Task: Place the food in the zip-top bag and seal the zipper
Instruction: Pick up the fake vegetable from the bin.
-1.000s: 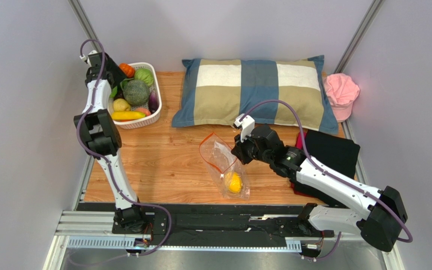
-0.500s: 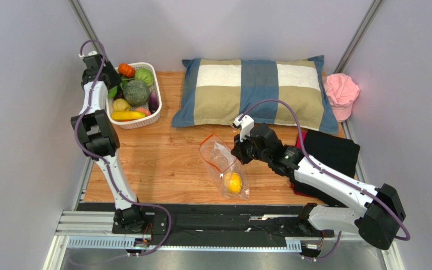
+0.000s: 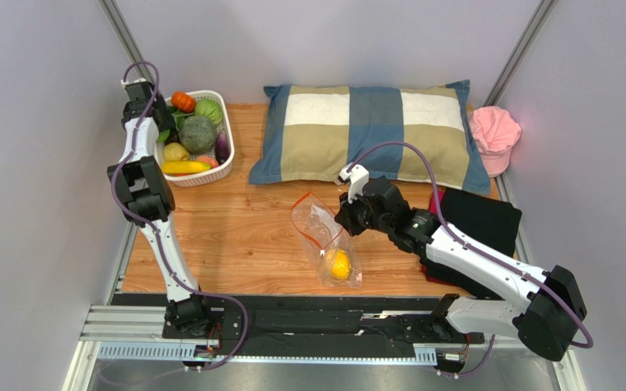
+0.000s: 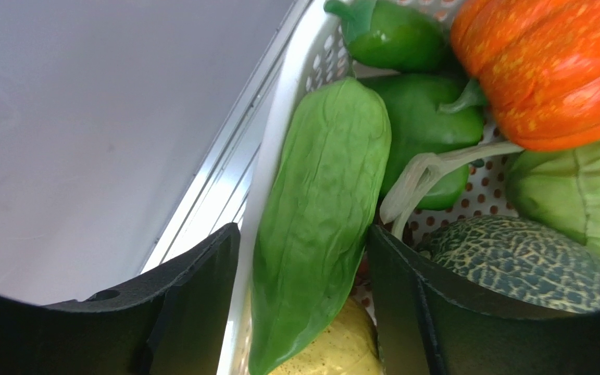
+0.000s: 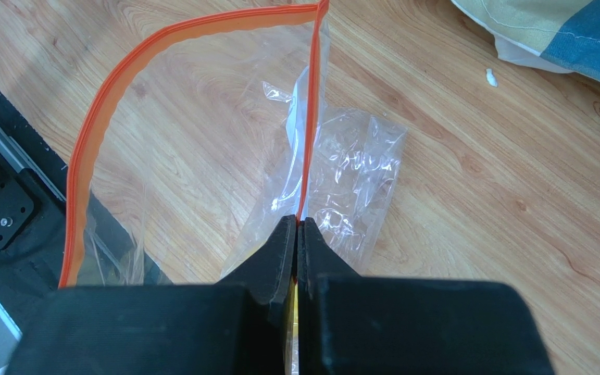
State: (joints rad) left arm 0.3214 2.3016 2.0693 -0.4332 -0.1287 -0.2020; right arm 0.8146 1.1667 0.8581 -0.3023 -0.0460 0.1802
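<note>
Flanking a long green plastic vegetable (image 4: 319, 180) lengthwise with the wide left tool (image 4: 301, 234), well apart from the clear crinkly bag (image 5: 350, 172) pinched by the closed right tool (image 5: 297, 234).

Out-of-sight list for you, operator:
1. L gripper (image 4: 303, 234): finger bases cut by bottom edge of wrist view.
2. long green veg (image 4: 319, 156) btwn the fingers: lower end off-frame; pad contact, can't tell.
3. orange pumpkin (image 4: 553, 70): cut at top & right.
4. yellow piece (image 4: 334, 355): mostly under the veg, type unclear.
5. zipper (image 5: 96, 133): near end drops behind R gripper (image 5: 298, 226).
6. lemon (image 3: 338, 264): you get only a yellow sliver in R wrist view.
</note>
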